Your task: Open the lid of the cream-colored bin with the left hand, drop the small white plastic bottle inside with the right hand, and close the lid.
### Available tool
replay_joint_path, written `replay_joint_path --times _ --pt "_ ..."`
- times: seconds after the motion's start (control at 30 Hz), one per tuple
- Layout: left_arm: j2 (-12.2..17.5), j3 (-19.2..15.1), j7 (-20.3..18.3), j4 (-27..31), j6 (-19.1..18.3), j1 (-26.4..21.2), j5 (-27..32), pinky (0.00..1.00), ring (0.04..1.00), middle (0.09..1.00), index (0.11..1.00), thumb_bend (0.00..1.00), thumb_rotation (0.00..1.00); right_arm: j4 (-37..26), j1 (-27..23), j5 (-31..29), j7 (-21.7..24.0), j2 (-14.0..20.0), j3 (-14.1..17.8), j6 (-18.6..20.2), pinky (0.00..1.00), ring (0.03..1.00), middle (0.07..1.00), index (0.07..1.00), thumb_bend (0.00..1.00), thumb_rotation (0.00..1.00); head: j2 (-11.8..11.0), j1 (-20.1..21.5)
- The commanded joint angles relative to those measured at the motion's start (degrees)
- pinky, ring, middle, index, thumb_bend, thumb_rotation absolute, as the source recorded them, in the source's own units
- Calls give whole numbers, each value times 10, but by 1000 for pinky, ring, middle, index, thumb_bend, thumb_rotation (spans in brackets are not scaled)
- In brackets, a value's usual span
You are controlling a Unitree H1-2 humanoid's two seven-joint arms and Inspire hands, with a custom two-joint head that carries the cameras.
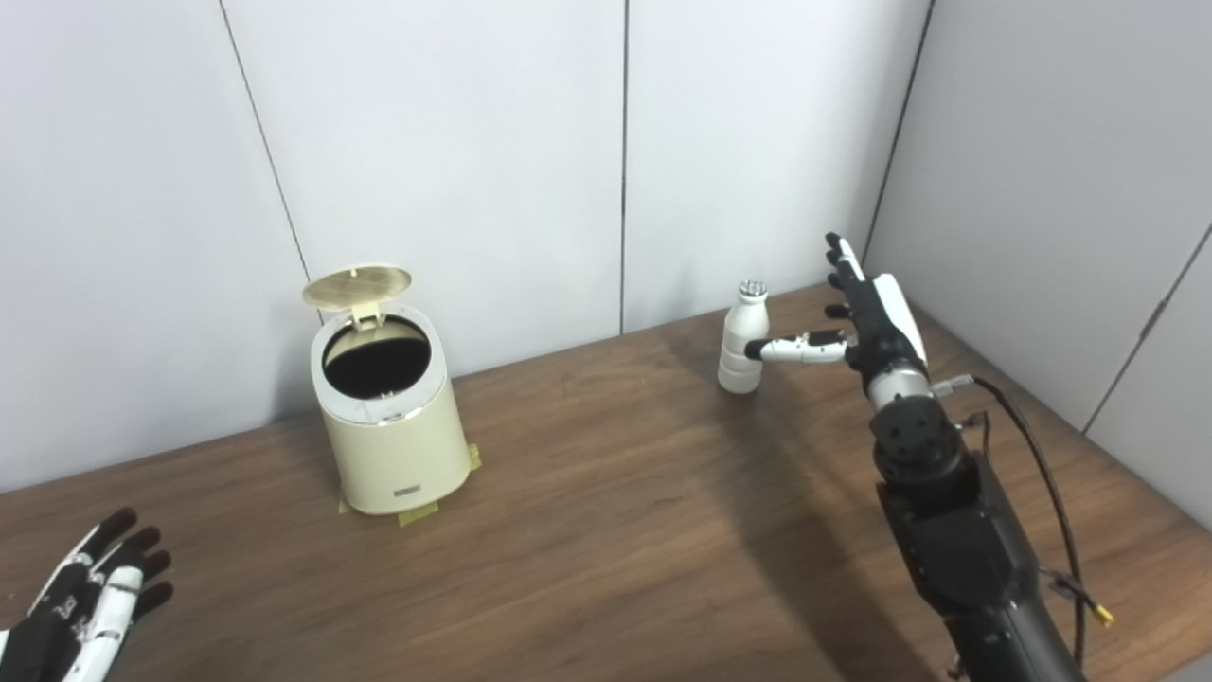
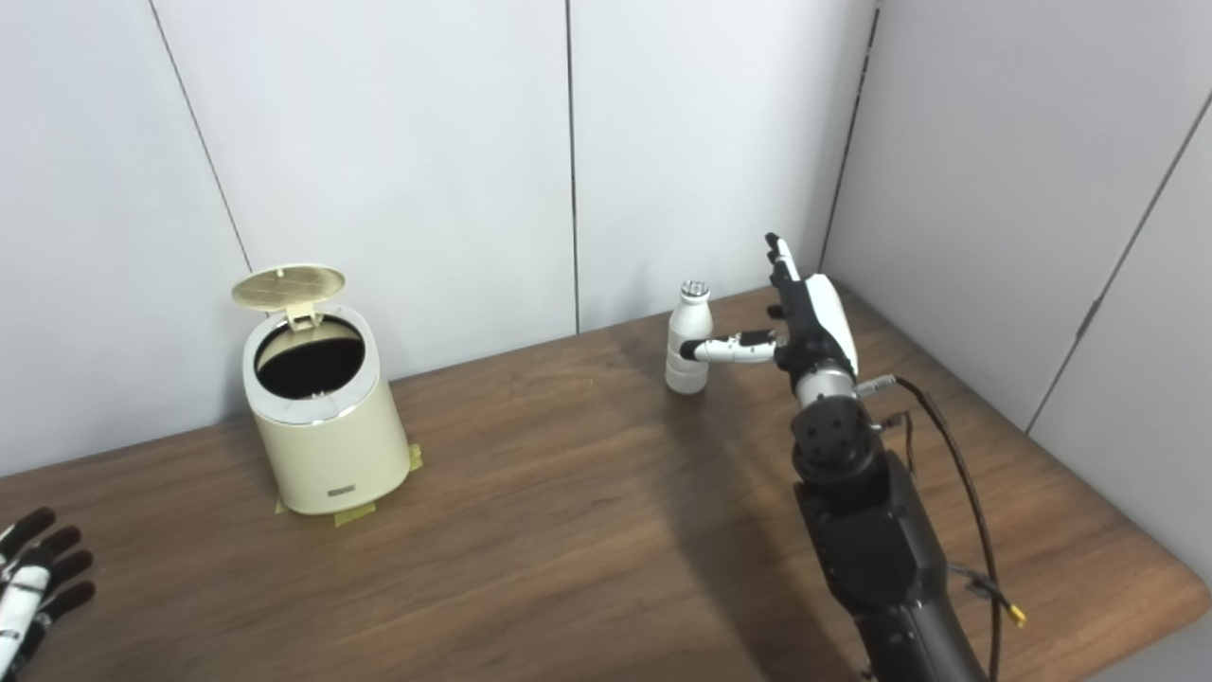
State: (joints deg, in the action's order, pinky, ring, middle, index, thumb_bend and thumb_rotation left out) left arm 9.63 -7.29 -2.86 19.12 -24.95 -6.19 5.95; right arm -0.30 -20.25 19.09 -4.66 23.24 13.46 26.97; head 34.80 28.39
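Cream bin (image 1: 393,431): near the tabletop's back-left edge, lid (image 1: 357,286) standing open. White bottle (image 1: 743,338): upright toward the back-right corner. Right hand (image 1: 866,317): fingers spread, thumb tip at the bottle, not clasping. Left hand (image 1: 85,597): front-left corner, fingers apart, empty.

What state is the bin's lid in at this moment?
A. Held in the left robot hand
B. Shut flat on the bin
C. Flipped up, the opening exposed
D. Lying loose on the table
C: the lid stands raised behind the dark opening of the bin, while the left robot hand is low and well away from it.
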Motion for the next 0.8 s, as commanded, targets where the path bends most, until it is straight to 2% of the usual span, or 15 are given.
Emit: replay_joint_path --times 0.0,0.2,0.43,0.53,0.67,0.77 --pt "6 -1 0 21 -2 -19 0 825 839 855 918 252 457 8 -38 13 2 22 5 -1 835 941 965 976 947 149 1 0" --pt "11 0 1 34 -12 -18 -4 798 819 840 902 256 469 47 -74 15 19 22 14 -1 802 946 984 965 1000 88 5 -3" --pt "14 4 5 48 -19 -18 -8 821 834 854 912 244 456 91 -104 48 33 18 12 0 737 896 960 978 997 77 9 -4" --pt "17 5 3 49 -19 -18 -9 830 839 858 917 239 463 102 -109 51 32 12 17 0 748 903 958 975 993 62 11 -3" --pt "28 15 2 55 -18 -17 -33 795 828 853 917 237 485 116 -113 54 26 12 14 -1 739 897 951 964 978 47 12 -2" --pt "32 15 3 56 -17 -19 -40 782 824 849 918 222 450 128 -116 53 23 14 10 -1 717 881 945 959 961 42 13 -2"
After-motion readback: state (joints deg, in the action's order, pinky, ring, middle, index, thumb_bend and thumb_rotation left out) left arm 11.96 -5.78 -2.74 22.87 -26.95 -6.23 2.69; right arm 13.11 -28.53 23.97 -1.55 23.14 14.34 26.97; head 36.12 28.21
